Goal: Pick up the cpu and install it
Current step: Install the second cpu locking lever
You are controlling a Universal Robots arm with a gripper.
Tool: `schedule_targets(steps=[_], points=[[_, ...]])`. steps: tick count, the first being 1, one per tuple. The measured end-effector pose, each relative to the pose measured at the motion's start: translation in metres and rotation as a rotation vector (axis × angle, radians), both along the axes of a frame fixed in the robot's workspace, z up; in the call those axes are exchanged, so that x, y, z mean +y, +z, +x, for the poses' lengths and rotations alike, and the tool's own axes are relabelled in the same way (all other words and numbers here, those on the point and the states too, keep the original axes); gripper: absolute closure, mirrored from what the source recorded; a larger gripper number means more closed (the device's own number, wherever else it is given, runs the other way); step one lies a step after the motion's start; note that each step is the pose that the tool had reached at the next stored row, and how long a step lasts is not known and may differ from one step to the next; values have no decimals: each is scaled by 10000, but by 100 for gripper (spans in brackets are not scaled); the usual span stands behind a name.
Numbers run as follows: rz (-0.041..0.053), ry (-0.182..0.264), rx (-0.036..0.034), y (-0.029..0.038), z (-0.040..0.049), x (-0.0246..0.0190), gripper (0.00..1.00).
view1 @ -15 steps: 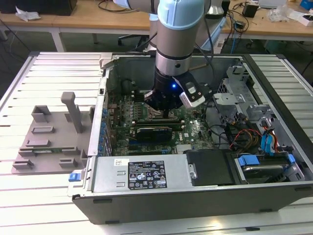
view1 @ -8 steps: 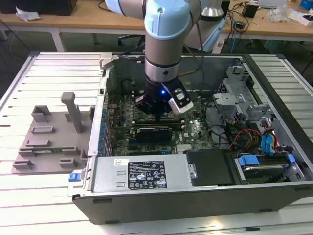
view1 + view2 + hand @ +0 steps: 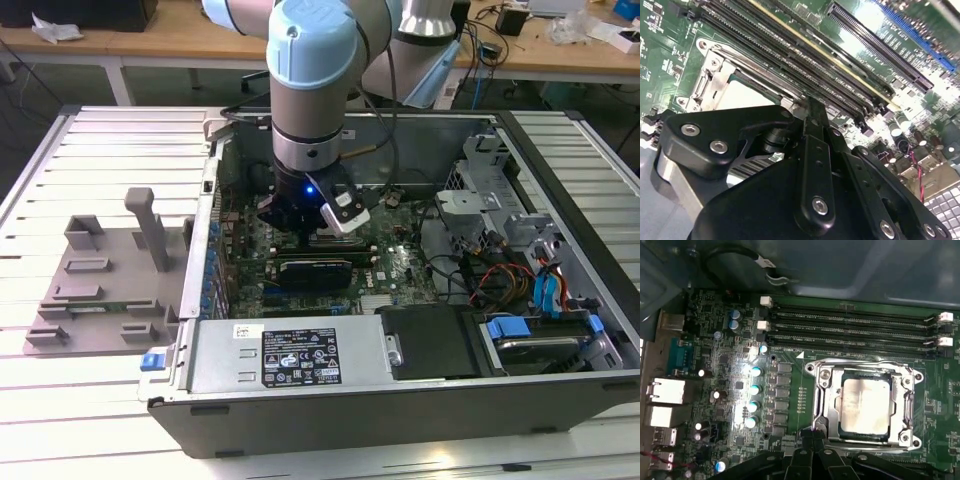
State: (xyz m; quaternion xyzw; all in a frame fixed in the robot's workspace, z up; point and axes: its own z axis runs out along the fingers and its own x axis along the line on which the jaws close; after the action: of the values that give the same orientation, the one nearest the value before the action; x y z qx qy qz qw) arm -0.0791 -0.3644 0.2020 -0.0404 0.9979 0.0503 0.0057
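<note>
You've got a white slatted metal table (image 3: 110,135) w/ wooden benches behind. On it: one open grey desktop PC case (image 3: 400,380) and one grey plastic tray (image 3: 95,285) at the exterior view's left. The small flat square silvery-topped cpu (image 3: 864,405) lies flat inside the one metal socket frame (image 3: 822,405) on the green motherboard (image 3: 805,395); four memory slots (image 3: 850,327) run alongside. The black gripper (image 3: 812,436) hovers just beside the socket; its fingers are shut, nothing visibly held.

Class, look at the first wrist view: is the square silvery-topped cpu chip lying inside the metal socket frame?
Yes, the square silvery-topped cpu chip lies within the metal socket frame.
</note>
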Motion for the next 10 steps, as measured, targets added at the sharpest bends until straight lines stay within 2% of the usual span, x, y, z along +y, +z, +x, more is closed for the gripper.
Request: schedule_targets(steps=[3, 7, 10], points=[[19, 2, 4, -7, 0, 6, 89], [92, -1, 0, -15, 0, 2, 89], [97, 1, -33, 7, -1, -7, 89]])
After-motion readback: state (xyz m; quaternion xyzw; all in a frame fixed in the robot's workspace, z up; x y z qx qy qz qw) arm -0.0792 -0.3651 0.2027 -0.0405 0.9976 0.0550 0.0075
